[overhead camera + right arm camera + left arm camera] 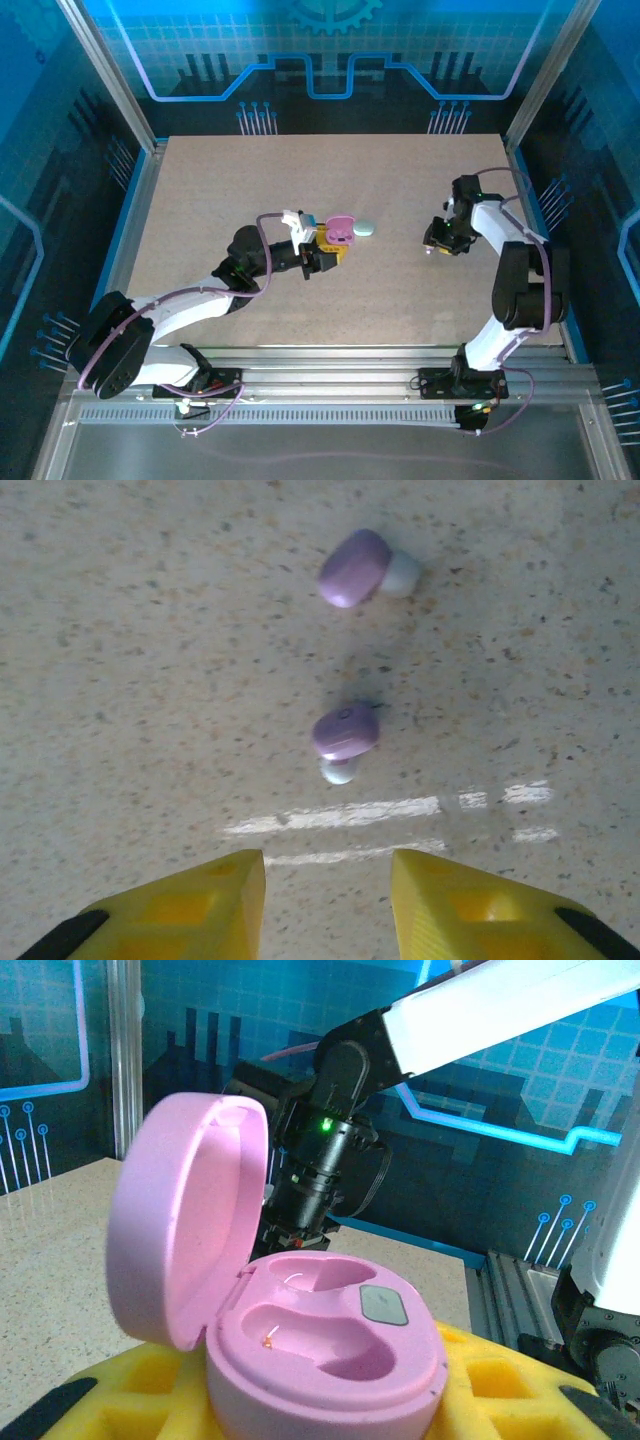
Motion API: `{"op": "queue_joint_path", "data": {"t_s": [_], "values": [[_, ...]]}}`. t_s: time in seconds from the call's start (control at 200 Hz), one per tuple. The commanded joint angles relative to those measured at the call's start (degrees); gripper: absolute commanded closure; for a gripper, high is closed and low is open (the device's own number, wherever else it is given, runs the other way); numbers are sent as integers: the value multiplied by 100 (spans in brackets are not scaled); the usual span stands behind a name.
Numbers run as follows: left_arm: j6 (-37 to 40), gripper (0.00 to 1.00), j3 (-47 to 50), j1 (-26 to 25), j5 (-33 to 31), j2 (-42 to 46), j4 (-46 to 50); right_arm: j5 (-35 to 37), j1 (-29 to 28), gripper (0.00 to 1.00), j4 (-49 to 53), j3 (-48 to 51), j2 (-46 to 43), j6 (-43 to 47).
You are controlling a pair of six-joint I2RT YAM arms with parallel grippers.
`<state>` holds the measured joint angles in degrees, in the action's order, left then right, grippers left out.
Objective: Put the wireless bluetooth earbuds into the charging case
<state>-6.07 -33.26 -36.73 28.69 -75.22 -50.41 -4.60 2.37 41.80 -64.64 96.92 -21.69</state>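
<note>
Open pink case (320,1355), two earbuds (345,732) on table (150,630)

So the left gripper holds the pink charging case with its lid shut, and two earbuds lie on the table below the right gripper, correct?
Not quite: the lid is open, hinged up over empty wells, as the left wrist view shows. The rest stands: the left gripper holds the pink charging case, and two earbuds lie on the table below the right gripper.

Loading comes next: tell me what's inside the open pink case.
The pink case holds two empty wells, a grey pad and an orange glint. Its underside is hidden by the left gripper.
</note>
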Motion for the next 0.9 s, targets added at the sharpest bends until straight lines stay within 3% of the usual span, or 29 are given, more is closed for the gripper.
{"op": "queue_joint_path", "data": {"t_s": [0.0, 0.25, 0.895], "values": [[77, 67, -22, -51, -57, 173, -40, 189, 88, 59, 120, -211, 211, -115], [84, 67, -93, -51, -14, 127, 40, 37, 96, 55, -85, -435, 606, -127], [105, 67, -217, -51, -9, 100, 190, 11, 62, 62, -69, -698, 1159, -98]]}}
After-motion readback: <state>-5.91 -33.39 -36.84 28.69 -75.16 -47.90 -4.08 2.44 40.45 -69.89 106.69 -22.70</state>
